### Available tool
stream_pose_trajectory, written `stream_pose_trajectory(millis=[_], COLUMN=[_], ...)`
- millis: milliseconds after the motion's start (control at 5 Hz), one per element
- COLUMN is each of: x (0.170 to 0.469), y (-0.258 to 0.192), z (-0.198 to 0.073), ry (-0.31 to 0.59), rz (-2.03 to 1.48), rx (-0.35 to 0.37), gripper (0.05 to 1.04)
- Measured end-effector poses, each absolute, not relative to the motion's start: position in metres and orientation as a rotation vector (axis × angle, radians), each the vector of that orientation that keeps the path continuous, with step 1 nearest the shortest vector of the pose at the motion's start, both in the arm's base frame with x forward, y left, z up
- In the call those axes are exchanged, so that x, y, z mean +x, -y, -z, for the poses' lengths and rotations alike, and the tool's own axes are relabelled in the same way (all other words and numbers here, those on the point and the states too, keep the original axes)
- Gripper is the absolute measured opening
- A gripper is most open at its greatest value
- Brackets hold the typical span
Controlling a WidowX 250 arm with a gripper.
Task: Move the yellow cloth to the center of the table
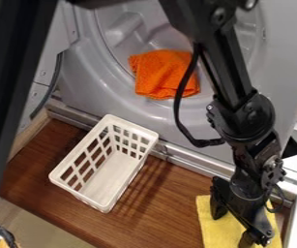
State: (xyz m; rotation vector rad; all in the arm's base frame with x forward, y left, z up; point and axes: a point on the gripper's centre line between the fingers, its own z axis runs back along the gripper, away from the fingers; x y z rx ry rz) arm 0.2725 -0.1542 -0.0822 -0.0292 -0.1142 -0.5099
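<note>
The gripper [231, 230] hangs at the lower right, above the yellow cloth [213, 234]. Its fingers are spread apart, and part of the cloth shows between them. The cloth lies on the brown wooden surface by the bottom edge of the view, partly covered by the gripper.
A white plastic basket [115, 178] stands left of the gripper on the wooden surface [167, 208]. An orange cloth [162, 73] lies in the grey drum-like opening behind. Metal rails [196, 163] run along the back and right of the wood.
</note>
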Motion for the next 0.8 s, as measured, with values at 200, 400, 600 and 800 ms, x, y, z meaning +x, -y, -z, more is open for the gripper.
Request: stream_pose_trajectory(millis=[200,400,600,800], x=[0.271,0.27,0.266,0.264], y=[0.14,0.117,0.095,0.081], z=[0.086,0.083,0.084,0.084], ry=[0.116,0.141,0.141,0.138], rz=[0.473,0.448,0.404,0.369], rx=[-0.021,0.012,0.019,0.025], gripper=[1.0,1.001,1.001,1.001])
